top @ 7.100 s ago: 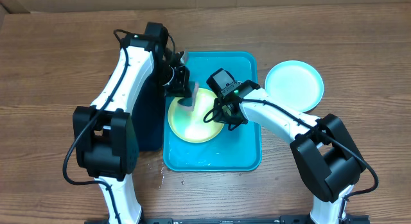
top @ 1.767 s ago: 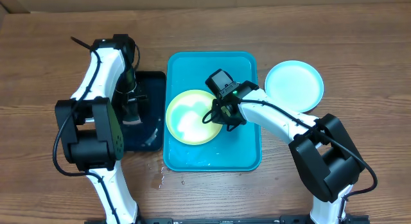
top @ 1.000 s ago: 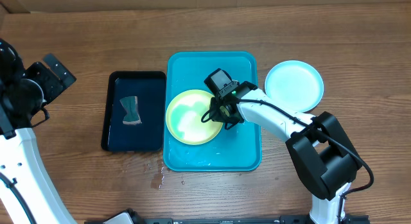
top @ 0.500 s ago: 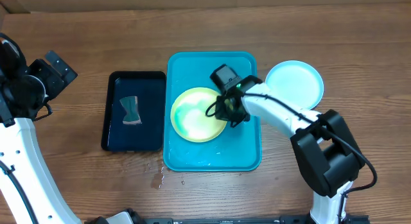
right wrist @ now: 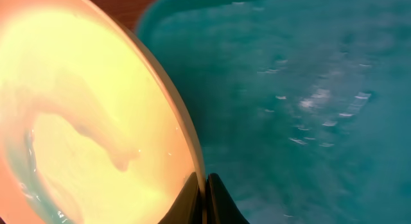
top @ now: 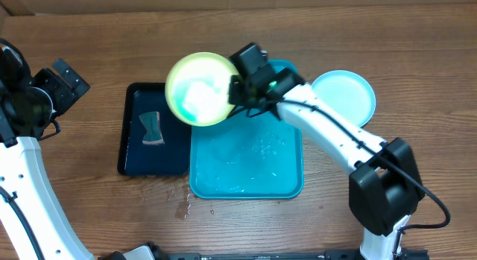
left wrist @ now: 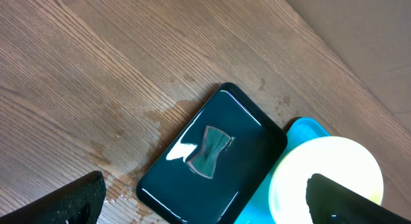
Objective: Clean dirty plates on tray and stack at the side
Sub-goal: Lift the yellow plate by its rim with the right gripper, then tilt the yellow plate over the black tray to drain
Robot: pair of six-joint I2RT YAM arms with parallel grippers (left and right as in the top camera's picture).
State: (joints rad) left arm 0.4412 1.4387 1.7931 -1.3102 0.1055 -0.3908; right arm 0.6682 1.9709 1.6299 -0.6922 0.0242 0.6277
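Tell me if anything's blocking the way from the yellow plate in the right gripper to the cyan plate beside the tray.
Nothing visible does. The right gripper holds the yellow-green plate raised; only the tray's bare far corner lies between it and the cyan plate.

The yellow-green plate [top: 195, 89] has a pale yellow-green rim and a whitish centre with a faint cyan tinge. The light cyan plate [top: 343, 98] has a paler centre. The tray [top: 246, 167] is plain bright cyan-blue with glinting wet specks. The black tray [top: 133, 159] is glossy. The sponge [top: 151, 128] is grey-green. The desk [top: 74, 44] is brown wood grain, with darker wet marks by the black tray. The arms [top: 328, 130] are white with black joints.
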